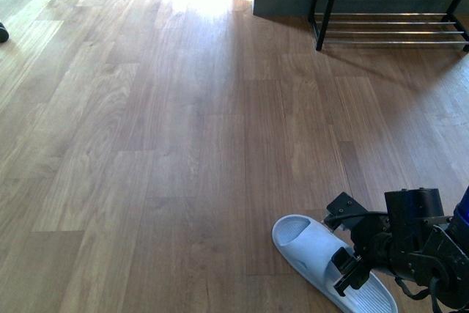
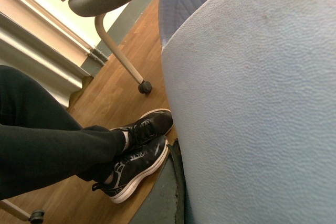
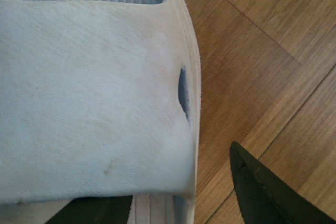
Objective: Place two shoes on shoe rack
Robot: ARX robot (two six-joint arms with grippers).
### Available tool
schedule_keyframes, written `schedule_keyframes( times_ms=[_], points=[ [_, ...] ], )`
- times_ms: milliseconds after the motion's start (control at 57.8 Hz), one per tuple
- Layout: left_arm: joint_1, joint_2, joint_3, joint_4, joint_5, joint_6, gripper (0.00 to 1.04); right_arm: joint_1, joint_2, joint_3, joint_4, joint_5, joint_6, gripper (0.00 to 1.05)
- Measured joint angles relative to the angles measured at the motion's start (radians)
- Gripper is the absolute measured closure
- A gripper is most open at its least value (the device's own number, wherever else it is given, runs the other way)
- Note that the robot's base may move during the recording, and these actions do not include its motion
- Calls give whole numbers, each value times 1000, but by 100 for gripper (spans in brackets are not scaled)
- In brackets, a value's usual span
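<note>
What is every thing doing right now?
Slide: lying sole down on the floor.
Right gripper: open, fingers straddling the slide's strap edge.
Shoe rack: standing, visible bars bare.
Second slide: close against the left wrist camera, grip hidden.
Black sneakers: worn by a person, ankles crossed.

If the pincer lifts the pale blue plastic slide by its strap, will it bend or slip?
The pale blue plastic slide looks light: thin, open, moulded in one piece. Its broad strap probably flexes somewhat, being thin at the edge. The matte, textured strap surface should resist slipping.
</note>
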Motion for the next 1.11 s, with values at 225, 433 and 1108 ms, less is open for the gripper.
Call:
schedule_keyframes(
  times_ms=[225,433,1108],
  points=[
    [0,0,0,0,0,0,103,8,18,16,-2,4,13,83],
    [0,0,0,0,0,0,103,14,-19,-44,70,31,41,103],
    [0,0,0,0,0,0,103,70,-1485,-704,-119,-43,73,103]
  ],
)
